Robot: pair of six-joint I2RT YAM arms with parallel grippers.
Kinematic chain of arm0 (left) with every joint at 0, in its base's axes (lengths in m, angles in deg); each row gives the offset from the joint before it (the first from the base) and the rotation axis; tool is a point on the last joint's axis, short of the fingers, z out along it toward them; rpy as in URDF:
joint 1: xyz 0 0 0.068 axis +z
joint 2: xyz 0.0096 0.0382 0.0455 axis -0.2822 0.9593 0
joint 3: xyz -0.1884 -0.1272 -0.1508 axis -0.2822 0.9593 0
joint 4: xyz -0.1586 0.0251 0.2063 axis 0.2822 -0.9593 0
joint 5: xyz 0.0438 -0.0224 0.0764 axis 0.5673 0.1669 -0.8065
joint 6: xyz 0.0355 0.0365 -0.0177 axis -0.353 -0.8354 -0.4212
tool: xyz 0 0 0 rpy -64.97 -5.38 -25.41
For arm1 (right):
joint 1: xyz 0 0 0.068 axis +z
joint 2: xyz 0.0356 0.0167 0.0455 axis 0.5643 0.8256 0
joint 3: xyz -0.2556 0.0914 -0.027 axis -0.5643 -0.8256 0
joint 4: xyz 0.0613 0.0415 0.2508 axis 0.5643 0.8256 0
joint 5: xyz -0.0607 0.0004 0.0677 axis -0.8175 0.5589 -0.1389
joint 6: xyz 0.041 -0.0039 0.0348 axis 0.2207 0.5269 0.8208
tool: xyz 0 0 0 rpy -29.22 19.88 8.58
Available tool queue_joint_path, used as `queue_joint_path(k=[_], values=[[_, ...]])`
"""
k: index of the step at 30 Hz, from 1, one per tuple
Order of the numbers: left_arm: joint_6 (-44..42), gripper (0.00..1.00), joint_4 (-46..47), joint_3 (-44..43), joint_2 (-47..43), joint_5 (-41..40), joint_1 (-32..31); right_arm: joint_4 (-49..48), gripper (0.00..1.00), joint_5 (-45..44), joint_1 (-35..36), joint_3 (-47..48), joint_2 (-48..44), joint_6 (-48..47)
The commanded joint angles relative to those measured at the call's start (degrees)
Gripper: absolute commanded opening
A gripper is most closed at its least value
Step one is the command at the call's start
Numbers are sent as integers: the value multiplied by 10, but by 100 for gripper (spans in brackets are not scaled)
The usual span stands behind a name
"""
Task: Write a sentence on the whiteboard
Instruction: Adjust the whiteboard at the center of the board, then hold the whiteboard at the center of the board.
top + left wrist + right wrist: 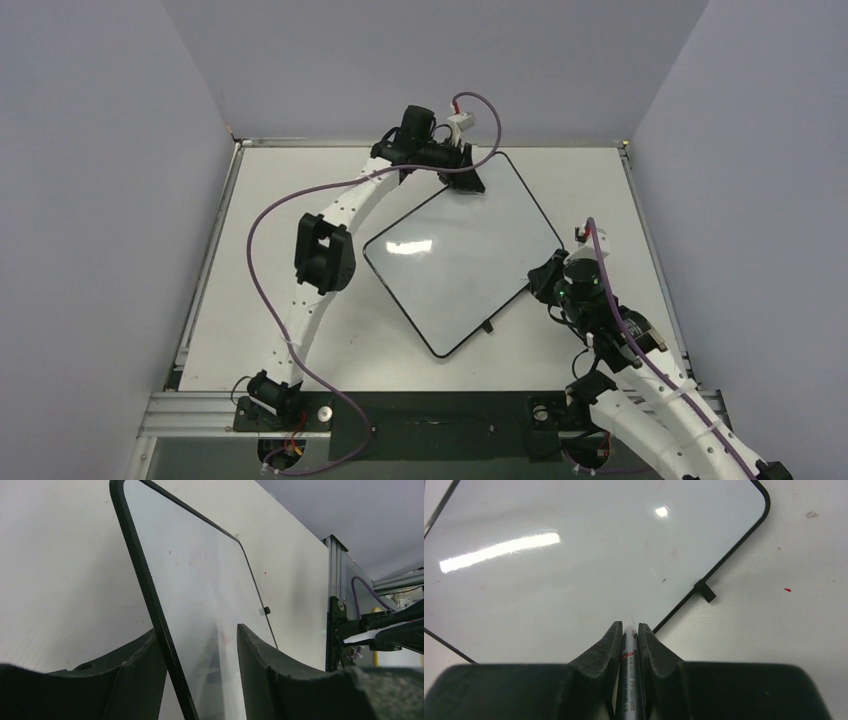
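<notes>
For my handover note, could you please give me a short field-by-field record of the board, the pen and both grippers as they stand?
whiteboard: lies on the table, turned cornerwise
sentence: no writing visible on the board
left gripper: open, jaws astride the board's far edge
right gripper: shut on a marker, at the board's right edge
marker tip: points toward the board; contact cannot be told

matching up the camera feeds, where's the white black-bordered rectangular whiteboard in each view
top external: white black-bordered rectangular whiteboard mid-picture, turned diamond-wise
left wrist: whiteboard slanting, its rim between the fingers of the left gripper
right wrist: whiteboard fills the top and left
shared landmark: right gripper shut on a white marker
</notes>
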Motion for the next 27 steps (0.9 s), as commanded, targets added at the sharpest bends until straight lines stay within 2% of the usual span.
queue_joint_path(k=[1,6,9,17,22,27], values=[[31,50,59,-24,20,37,-40,1,0,-8,-3,24,-28,-18],[49,60,63,-26,-14,-25,-38,-3,0,-4,-3,27,-49,-31],[42,61,33,-22,-43,-91,-26,-10,0,-1,-3,30,-57,-36],[84,61,7,56,-151,-138,21,-50,0,30,-3,29,-62,-36],[70,62,3,194,-272,-196,38,-65,0,43,-1,30,-53,-42],[67,62,13,311,-356,-209,69,-75,0,52,-2,31,-43,-46]])
